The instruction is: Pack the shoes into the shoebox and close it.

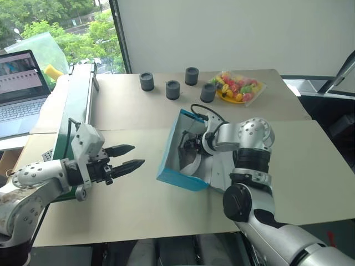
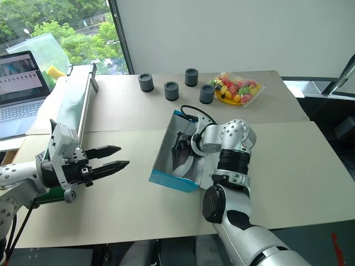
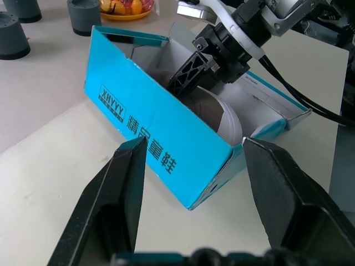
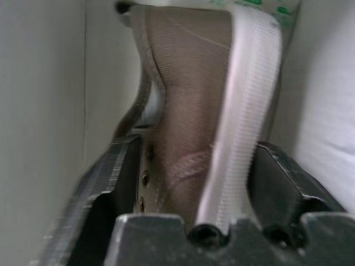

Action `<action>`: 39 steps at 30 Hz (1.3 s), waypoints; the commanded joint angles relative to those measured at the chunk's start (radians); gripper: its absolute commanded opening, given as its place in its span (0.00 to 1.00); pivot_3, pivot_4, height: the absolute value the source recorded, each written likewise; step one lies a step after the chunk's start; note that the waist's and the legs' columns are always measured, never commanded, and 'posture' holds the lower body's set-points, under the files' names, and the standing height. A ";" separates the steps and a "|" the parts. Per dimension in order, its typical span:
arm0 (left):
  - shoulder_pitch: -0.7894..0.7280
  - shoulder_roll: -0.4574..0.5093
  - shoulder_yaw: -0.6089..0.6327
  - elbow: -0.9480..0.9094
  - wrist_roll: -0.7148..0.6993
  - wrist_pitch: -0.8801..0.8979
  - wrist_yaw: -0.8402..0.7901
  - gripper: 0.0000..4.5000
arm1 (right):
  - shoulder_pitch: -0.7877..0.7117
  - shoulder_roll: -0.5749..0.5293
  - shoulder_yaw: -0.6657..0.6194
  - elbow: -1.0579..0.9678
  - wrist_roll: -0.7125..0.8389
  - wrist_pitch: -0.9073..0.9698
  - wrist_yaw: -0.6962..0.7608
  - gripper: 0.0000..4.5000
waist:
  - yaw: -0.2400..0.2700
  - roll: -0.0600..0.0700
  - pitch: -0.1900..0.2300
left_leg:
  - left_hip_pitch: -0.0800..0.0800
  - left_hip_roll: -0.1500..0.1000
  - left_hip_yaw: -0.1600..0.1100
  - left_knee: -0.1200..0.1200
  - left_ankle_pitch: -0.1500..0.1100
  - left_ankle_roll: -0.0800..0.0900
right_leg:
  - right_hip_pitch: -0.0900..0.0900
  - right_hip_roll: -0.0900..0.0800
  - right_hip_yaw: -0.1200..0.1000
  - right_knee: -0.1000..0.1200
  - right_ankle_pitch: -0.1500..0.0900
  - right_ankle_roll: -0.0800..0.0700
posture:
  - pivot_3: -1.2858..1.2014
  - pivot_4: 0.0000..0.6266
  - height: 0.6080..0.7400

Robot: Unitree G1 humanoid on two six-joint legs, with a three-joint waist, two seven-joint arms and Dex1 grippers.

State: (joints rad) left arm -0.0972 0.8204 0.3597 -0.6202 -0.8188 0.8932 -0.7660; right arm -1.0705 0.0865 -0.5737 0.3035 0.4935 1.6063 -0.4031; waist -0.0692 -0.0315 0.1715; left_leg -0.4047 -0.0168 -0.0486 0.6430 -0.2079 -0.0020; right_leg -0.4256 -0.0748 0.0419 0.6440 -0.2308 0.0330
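A: How far along?
B: A shoe (image 4: 188, 127) lies in the open shoebox (image 1: 176, 178) on the bench (image 1: 127, 105) — right tool (image 4: 186, 172) spread around it, left tool (image 1: 127, 157) released, empty.
A: Left?
B: Lid — not yet closed

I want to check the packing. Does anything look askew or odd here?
Yes. The shoe lies on its side in the shoebox, pale sole turned sideways, between the right gripper's spread jaws. The box sits skewed on the table.
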 commanded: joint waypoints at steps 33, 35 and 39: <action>-0.013 -0.413 0.148 0.142 0.597 -0.152 0.855 0.98 | 0.398 -0.371 0.945 -0.418 -0.238 -1.164 1.149 1.00 | 0.029 -0.004 -0.001 | 0.005 -0.001 -0.006 0.001 0.000 -0.001 | 0.003 -0.002 0.001 0.001 0.001 0.001 | 0.52 0.24 1.00; -0.010 -0.414 0.148 0.152 0.608 -0.161 0.855 0.98 | 0.400 -0.354 0.939 -0.405 -0.258 -1.173 1.129 1.00 | 0.029 -0.004 -0.001 | 0.004 -0.001 -0.006 0.001 0.000 -0.001 | 0.002 -0.002 0.001 0.001 0.001 0.001 | 0.52 0.24 1.00; -0.012 -0.409 0.144 0.172 0.621 -0.149 0.859 0.98 | 0.406 -0.336 0.934 -0.391 -0.286 -1.186 1.111 1.00 | 0.029 -0.004 -0.001 | 0.005 -0.001 -0.007 0.001 0.000 -0.001 | 0.002 -0.002 0.001 0.001 0.001 0.001 | 0.52 0.24 1.00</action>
State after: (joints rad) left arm -0.1067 0.4015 0.4881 -0.4442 -0.2199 0.7600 0.0909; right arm -0.6659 -0.2554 0.3813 -0.0755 0.2210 0.4527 0.7186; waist -0.0398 -0.0353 0.1705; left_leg -0.3998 -0.0174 -0.0555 0.6438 -0.2081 -0.0034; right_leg -0.4231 -0.0768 0.0425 0.6447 -0.2295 0.0335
